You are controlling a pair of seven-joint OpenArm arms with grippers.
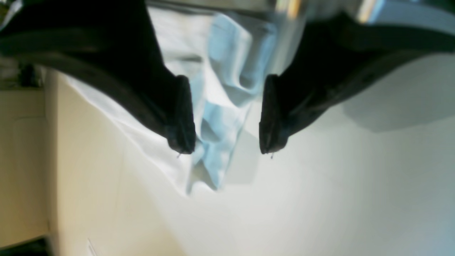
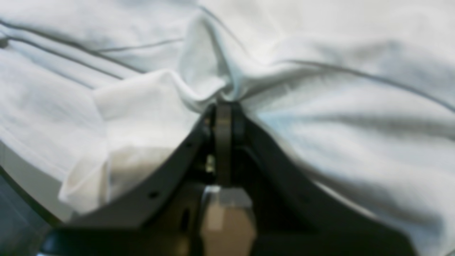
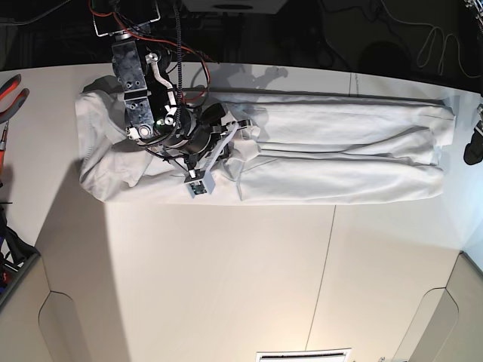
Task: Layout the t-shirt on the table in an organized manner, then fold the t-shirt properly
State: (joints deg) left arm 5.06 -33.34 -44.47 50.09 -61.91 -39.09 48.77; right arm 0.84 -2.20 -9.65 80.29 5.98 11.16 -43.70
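The white t-shirt point(image 3: 339, 162) lies stretched in a long wrinkled band along the far side of the table point(image 3: 226, 271). My right gripper point(image 2: 223, 106) is shut on a bunched fold of the shirt point(image 2: 320, 117); in the base view it point(image 3: 235, 130) sits over the shirt's left-middle part. My left gripper point(image 1: 226, 151) is open and empty, held above the table point(image 1: 320, 199), with an end of the shirt point(image 1: 227, 85) seen between its fingers. In the base view only a dark part of it shows, at the right edge point(image 3: 474, 143), next to the shirt's right end.
Red-handled pliers point(image 3: 11, 94) lie at the table's left edge. Wires and dark gear run behind the far edge point(image 3: 392, 38). A thin seam point(image 3: 324, 256) crosses the tabletop, with cut-out corners at the front left point(image 3: 23, 317) and front right point(image 3: 460, 317).
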